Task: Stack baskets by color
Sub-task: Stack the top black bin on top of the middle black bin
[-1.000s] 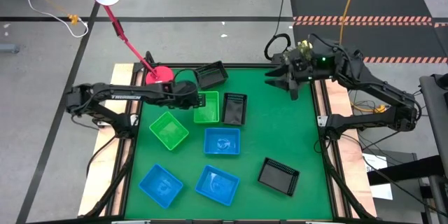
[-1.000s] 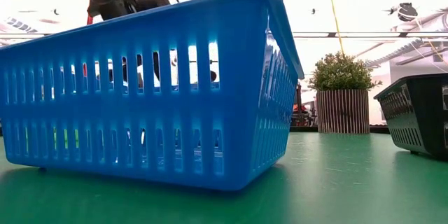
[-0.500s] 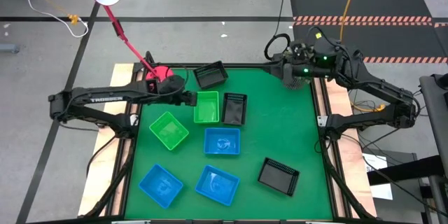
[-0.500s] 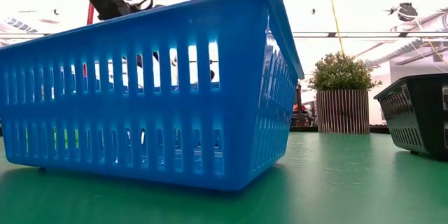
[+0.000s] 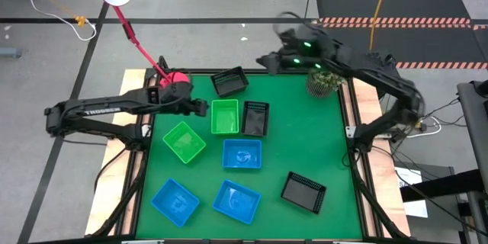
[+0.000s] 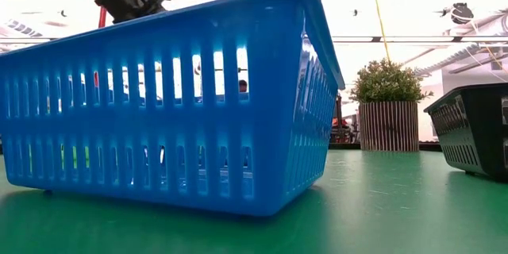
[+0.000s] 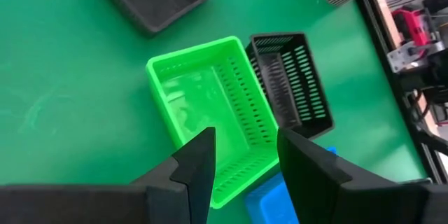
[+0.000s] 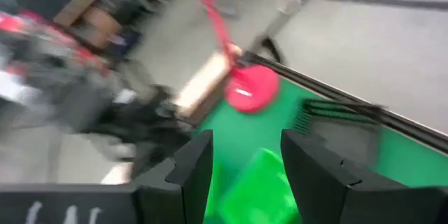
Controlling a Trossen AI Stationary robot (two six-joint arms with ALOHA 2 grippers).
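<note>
**A:** If sorting by colour is the goal, how far along does it look?

**B:** Barely begun, I'd say. The three blues lie apart: middle blue basket (image 5: 242,154), near-left blue basket (image 5: 174,201) and near-centre blue basket (image 5: 236,201). The blacks are scattered too: far black basket (image 5: 229,81), middle black basket (image 5: 255,118) and near-right black basket (image 5: 303,192).

**A:** And green?

**B:** I find only two spots. The far green basket (image 5: 224,117) sits right beside the middle black one, and the tilted green basket (image 5: 184,141) is close by. A third may be nested in the far one, which would be the only stack so far. I can't tell.

**A:** What are the arms doing?

**B:** The left gripper (image 7: 245,161) hangs just at the far green basket's left edge, fingers spread with nothing between them. The right gripper (image 8: 246,168) is up over the table's far edge, near the far black basket. Its fingers are also parted and empty.

**A:** Anything hard to read?

**B:** The right arm is smeared in the overhead view, and its wrist picture is blurred. From table height, one blue basket fills most of the frame and hides the rest, leaving only a black basket cut off at the edge and the potted plant (image 6: 389,115).
</note>
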